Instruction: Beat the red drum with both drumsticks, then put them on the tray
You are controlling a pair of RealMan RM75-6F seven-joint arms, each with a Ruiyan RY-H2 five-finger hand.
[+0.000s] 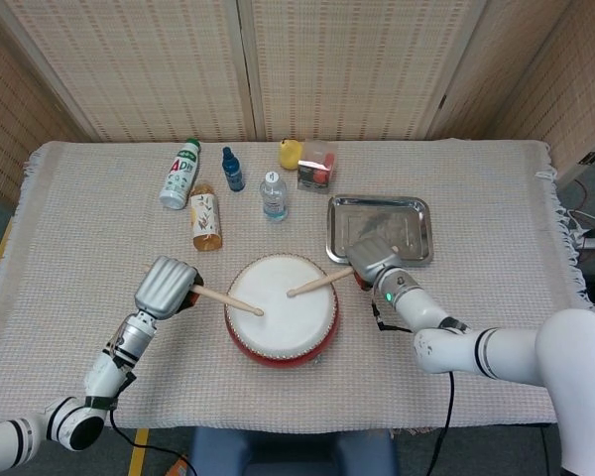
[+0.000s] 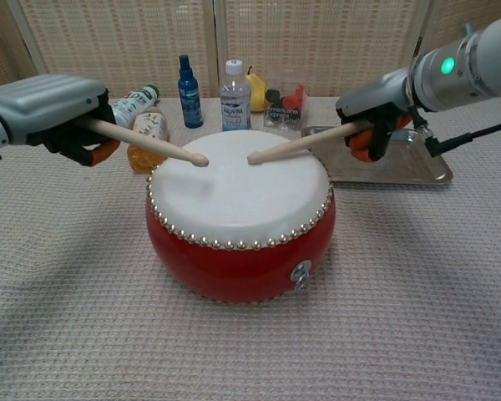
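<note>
Left drumstick (image 2: 142, 140) gripped by left hand (image 2: 54, 104), right drumstick (image 2: 305, 142) by right hand (image 2: 376, 104); tips angled onto red drum (image 2: 238, 213) skin. Tray (image 1: 414, 210) just beside right hand, bare.

Woven-reed folding screen (image 1: 278, 64) behind my table; beige waffle-weave tablecloth (image 1: 99, 248) covers it. Grey floor (image 1: 585, 188) at right, cables there; yellow floor tape (image 1: 137, 448) near left.

Head view: set high above the red drum (image 1: 281, 307), angled steeply down, far.
Chest view: set low before the drum, angled down, close.
Shared: drum, tray (image 2: 401, 167) behind it.
</note>
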